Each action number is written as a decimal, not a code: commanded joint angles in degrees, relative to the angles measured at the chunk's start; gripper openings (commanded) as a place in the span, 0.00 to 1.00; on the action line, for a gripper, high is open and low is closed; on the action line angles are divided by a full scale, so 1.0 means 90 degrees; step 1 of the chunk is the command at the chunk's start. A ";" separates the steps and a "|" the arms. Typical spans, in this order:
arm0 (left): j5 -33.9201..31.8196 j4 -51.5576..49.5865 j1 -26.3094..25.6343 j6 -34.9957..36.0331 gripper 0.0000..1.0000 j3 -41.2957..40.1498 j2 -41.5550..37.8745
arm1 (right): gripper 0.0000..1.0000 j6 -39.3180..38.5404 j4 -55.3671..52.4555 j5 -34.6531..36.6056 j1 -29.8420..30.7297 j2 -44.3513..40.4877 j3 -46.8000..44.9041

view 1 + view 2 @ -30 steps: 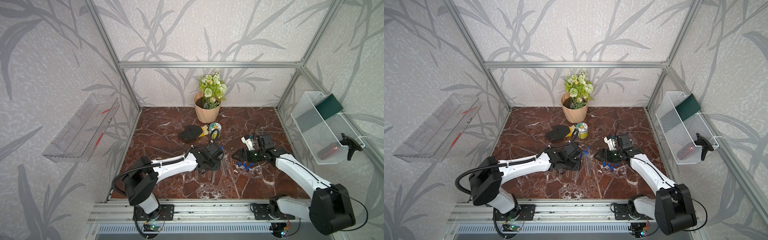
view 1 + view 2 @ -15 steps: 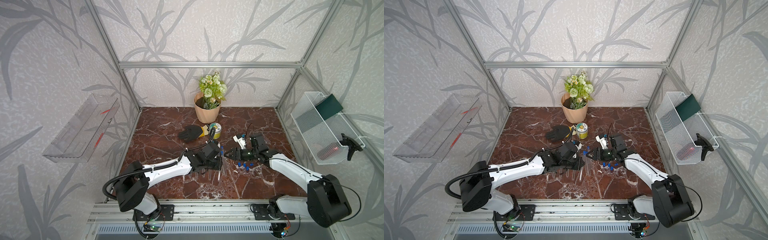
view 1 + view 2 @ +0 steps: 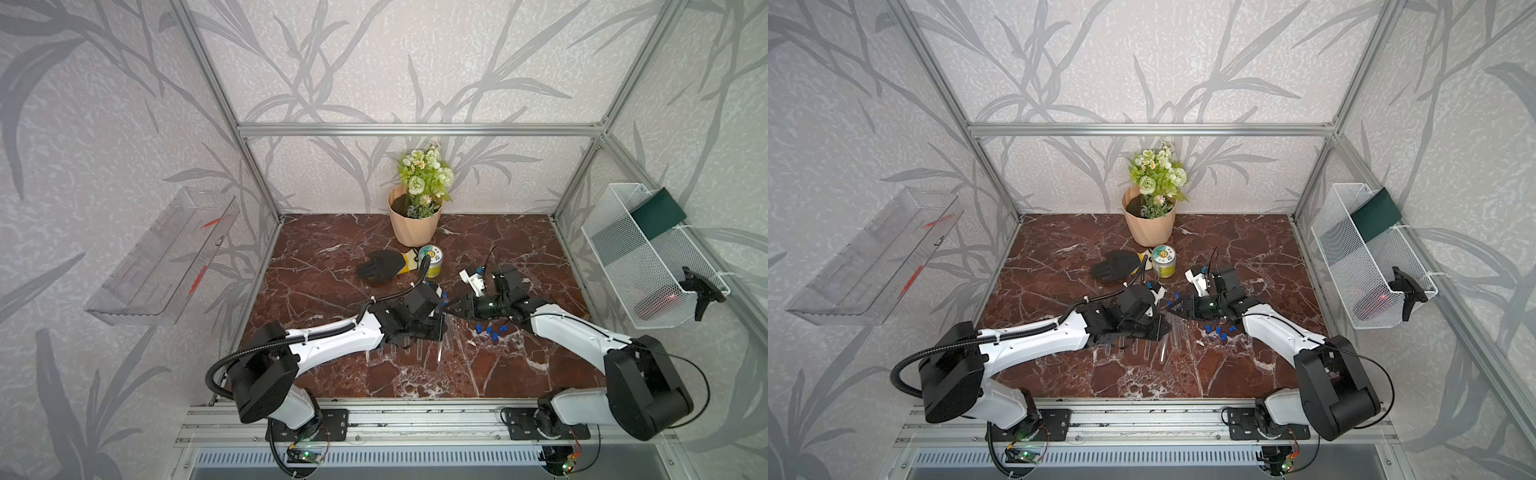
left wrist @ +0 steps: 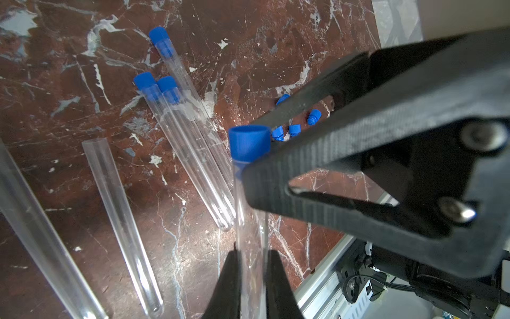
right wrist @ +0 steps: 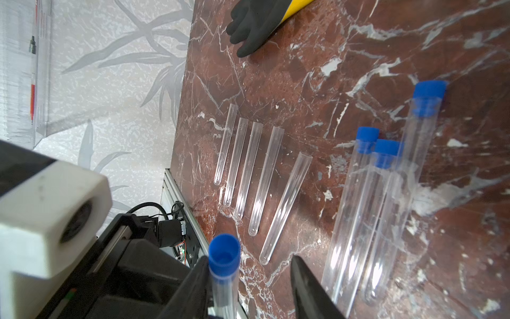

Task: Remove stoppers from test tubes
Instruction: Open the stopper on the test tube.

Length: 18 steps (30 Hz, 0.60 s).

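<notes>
One test tube (image 4: pixel 251 229) in left gripper (image 4: pixel 252 255), stopper (image 4: pixel 248 140) between right gripper (image 5: pixel 249 265) jaws

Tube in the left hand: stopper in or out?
In. The blue stopper plugs the mouth of the tube in the left hand; the right hand flanks it, jaws apart.

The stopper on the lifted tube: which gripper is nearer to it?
Right. The right gripper has its open jaws on either side of the stopper, one of them close beside it. The left gripper is shut on the lifted tube farther down its length.
</notes>
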 commanded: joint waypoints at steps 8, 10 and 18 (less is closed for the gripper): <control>0.0098 0.0184 -0.0021 0.0125 0.02 -0.0042 -0.0102 | 0.36 0.0193 0.0456 -0.0088 0.0049 0.0235 0.0280; 0.0101 0.0187 -0.0019 0.0125 0.02 -0.0042 -0.0100 | 0.35 0.0220 0.0494 -0.0105 0.0046 0.0254 0.0279; 0.0111 0.0167 -0.0021 0.0154 0.01 0.0003 -0.0059 | 0.29 0.0299 0.0617 -0.0108 0.0051 0.0299 0.0259</control>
